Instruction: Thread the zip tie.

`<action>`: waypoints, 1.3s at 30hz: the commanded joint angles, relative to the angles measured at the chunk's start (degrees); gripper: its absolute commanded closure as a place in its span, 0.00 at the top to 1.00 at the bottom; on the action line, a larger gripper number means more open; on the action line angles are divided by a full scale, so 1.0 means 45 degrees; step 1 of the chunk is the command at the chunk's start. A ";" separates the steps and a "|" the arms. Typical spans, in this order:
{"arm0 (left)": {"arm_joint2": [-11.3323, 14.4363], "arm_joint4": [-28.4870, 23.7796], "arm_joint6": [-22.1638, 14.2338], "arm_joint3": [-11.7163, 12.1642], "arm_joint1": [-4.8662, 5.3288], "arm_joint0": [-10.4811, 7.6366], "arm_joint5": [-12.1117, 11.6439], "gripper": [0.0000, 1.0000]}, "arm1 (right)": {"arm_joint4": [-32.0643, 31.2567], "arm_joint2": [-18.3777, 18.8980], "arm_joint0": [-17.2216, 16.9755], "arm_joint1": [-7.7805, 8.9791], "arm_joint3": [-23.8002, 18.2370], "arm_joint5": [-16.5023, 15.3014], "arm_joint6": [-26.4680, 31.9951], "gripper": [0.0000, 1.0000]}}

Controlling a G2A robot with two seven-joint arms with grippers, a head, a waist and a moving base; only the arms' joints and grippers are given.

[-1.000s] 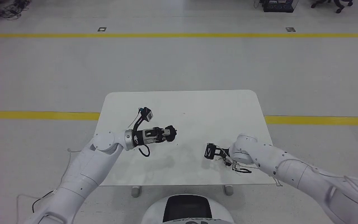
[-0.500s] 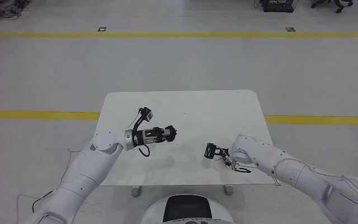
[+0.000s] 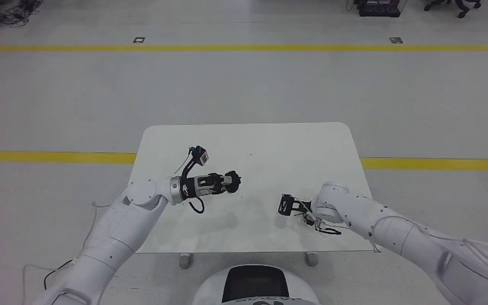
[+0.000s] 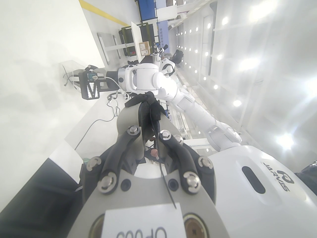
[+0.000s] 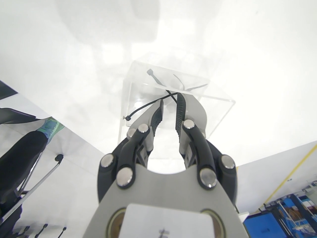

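Hovering at the near right of the table (image 3: 252, 145), the right gripper (image 5: 169, 100) points into a clear box (image 5: 215, 110) that holds a few loose ties (image 5: 142, 107). Its fingers stand a little way apart and have hold of nothing. One black strap crosses just at their tips, though I cannot tell whether it touches a pad.

Farther off and to the left, above the middle of the table, the left gripper (image 4: 147, 101) is pressed tight on the zip tie (image 4: 170, 191), whose thin tail runs back over the gripper's own body. Whether the head end pokes out past the tips I cannot tell.

The step in hand looks like a pickup from the box, with the threading itself not yet begun. The next move calls for a clean pinch on the one strap between the tips without dragging its neighbours along. The grippers are well apart, so after that comes a lift clear of the box walls and careful lining up of tail and head slot near the left gripper
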 commanded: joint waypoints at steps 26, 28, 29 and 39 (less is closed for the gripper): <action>0.0000 0.0000 0.0000 0.0000 0.0000 0.0000 0.0000 0.00 | 0.0085 0.0000 0.0170 0.0304 -0.0949 0.0000 0.0818 0.00; 0.0000 0.0000 0.0000 0.0000 0.0000 0.0000 0.0000 0.00 | 0.0061 0.0000 0.0137 0.0360 -0.0995 0.0000 0.0787 0.00; 0.0000 0.0000 0.0000 0.0000 0.0000 0.0000 0.0000 0.00 | 0.0077 0.0000 0.0123 0.0375 -0.0985 0.0000 0.0749 0.00; 0.0000 0.0000 0.0000 0.0000 0.0000 0.0000 0.0000 0.00 | -0.0145 0.0000 0.0025 0.0341 -0.0690 0.0000 0.0207 0.26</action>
